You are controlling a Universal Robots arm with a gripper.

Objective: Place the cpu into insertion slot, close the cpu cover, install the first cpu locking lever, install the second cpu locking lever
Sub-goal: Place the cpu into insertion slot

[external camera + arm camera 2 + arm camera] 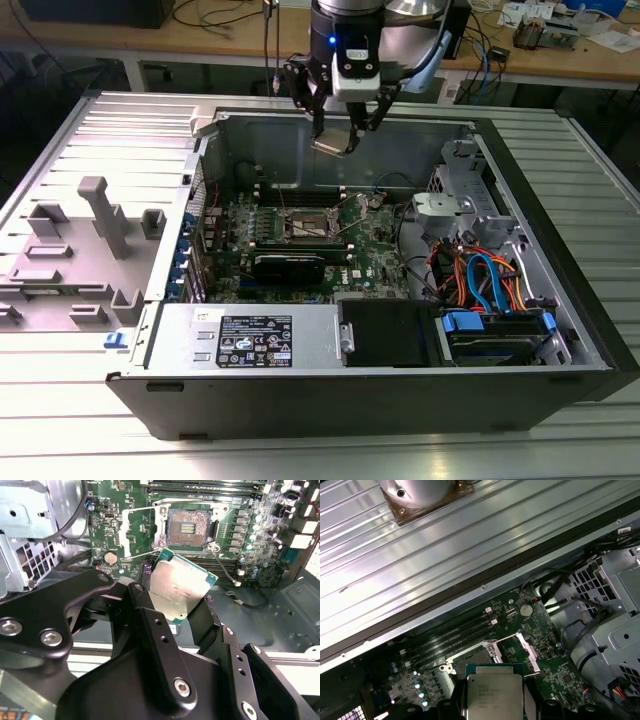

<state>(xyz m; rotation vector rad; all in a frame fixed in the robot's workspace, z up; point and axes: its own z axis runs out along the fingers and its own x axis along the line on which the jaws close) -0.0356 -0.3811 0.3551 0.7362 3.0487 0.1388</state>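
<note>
The hand [343,135] hangs pointing down, clamped on the cpu [179,586].

Electronics lab, wooden workbench [590,62] with cables [487,55], open computer case [300,400] on ribbed metal table [80,420]

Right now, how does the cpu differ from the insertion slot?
The cpu is clamped in the gripper above the motherboard; the insertion slot sits fixed on it, empty. The cpu's top is silvery metal; the slot's centre is dark inside a silvery rim. The cpu is held tilted; the slot lies flat. Both are square, of similar outline.
</note>
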